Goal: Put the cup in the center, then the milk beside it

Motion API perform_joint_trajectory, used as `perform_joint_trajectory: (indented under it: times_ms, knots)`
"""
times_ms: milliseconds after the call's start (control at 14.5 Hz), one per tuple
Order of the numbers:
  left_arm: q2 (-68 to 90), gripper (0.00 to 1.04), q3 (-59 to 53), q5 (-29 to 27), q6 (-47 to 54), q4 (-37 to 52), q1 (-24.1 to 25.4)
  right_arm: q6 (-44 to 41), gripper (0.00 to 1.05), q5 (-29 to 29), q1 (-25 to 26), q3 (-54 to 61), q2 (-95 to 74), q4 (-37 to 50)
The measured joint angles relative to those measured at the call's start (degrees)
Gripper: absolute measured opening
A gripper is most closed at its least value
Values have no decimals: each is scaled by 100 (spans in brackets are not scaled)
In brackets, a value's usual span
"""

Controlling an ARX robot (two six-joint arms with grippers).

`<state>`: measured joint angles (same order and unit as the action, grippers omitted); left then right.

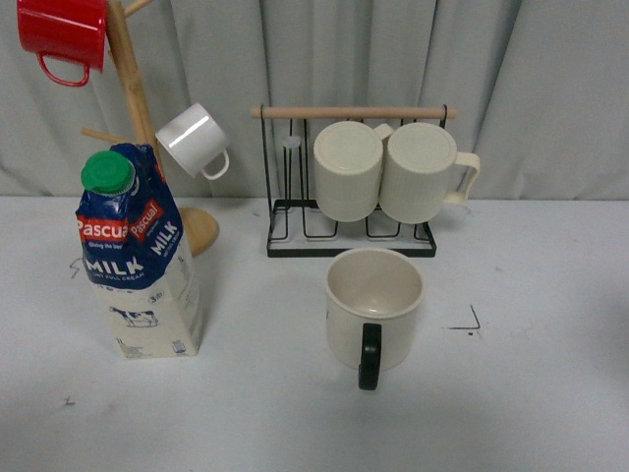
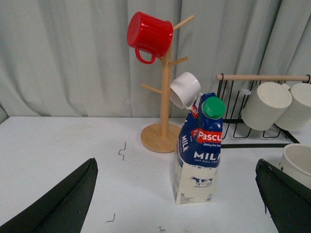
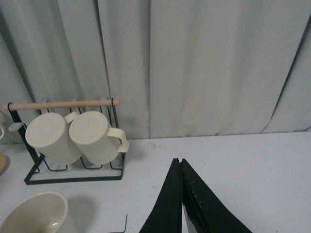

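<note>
Nearest: cup (image 1: 374, 295), upright on the counter (image 1: 550, 393) just right of centre, black handle pointing near, mouth open upward. Milk (image 1: 142, 265) stands upright at the left, green cap on, well apart from the cup. Far of the cup, a wire rack (image 1: 352, 247) holds two ribbed mugs (image 1: 349, 169) on their sides under a wooden bar. Far left, a wooden tree (image 1: 133, 84) just behind the milk carries a white mug (image 1: 192, 140) and a red mug (image 1: 64, 34). Left tool (image 2: 176, 164): fingers (image 2: 73, 199) spread wide, gripping nothing; the milk shows beyond the gap, untouched. Right tool (image 3: 180, 167): fingers pressed together, empty, above bare counter right of the rack.
</note>
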<state>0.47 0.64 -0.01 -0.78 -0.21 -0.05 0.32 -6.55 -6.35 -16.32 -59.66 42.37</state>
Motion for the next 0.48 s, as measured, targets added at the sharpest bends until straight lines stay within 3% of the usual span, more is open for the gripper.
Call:
perform_joint_trajectory:
  times_ms: [206, 344, 482]
  knots:
    - [0, 98, 0, 0, 0, 2, 0, -7, 2, 184, 168, 542, 678, -70]
    - [0, 98, 0, -2, 0, 0, 0, -15, 2, 595, 634, 833, 1137, -258]
    - [0, 98, 0, 2, 0, 2, 0, -15, 2, 649, 651, 1025, 1563, -446]
